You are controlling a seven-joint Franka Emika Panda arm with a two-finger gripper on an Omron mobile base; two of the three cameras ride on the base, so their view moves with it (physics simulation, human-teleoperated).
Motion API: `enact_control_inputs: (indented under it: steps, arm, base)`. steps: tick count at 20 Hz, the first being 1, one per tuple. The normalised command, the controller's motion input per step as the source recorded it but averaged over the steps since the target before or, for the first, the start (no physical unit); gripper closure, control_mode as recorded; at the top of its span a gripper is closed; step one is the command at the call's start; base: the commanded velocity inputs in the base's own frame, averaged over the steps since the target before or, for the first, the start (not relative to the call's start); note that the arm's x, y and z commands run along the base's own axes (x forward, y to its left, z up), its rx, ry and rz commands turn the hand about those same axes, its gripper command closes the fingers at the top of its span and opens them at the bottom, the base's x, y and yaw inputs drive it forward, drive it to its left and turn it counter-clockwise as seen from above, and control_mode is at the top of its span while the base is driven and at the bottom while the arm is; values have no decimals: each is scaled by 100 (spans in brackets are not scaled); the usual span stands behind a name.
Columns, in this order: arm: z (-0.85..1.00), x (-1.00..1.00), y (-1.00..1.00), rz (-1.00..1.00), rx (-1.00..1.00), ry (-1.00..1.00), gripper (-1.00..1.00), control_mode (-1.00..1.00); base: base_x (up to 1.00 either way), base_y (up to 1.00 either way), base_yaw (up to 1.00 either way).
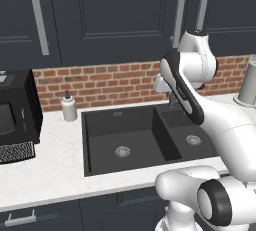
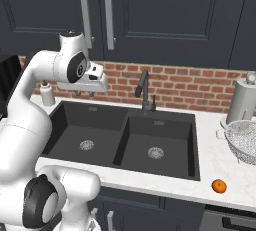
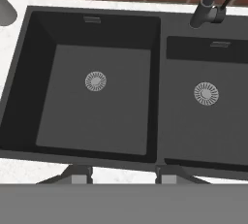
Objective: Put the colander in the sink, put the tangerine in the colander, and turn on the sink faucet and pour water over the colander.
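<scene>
While above sink [image 3: 29, 97], gripper [image 3: 123, 173] downward, empty.

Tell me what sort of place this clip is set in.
A rendered home kitchen, most likely: a black double-basin sink with a gooseneck faucet set in a pale counter, a red brick backsplash and dark cabinets above. A colander and tangerine sit on the counter.

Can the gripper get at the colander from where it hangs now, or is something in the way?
Probably yes. The gripper hangs open over the sink, holding nothing, and the colander sits uncovered on the counter to the right; the faucet stands back by the wall.
</scene>
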Motion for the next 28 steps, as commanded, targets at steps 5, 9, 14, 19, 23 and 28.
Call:
enact_control_inputs:
  steps: [5,9,14,19,23,28]
  arm:
    - [-1,0,0,0,0,0,-100,-100]
    - [0,0,0,0,0,0,-100,-100]
    - [0,0,0,0,0,0,-100,-100]
    - [0,0,0,0,0,0,-100,-100]
    - [0,0,0,0,0,0,-100,-100]
    - [0,-1,0,0,0,0,-100,-100]
  base:
    - [0,0,0]
    - [0,0,0]
    - [0,0,0]
    - [0,0,0]
    - [0,0,0]
    - [0,0,0]
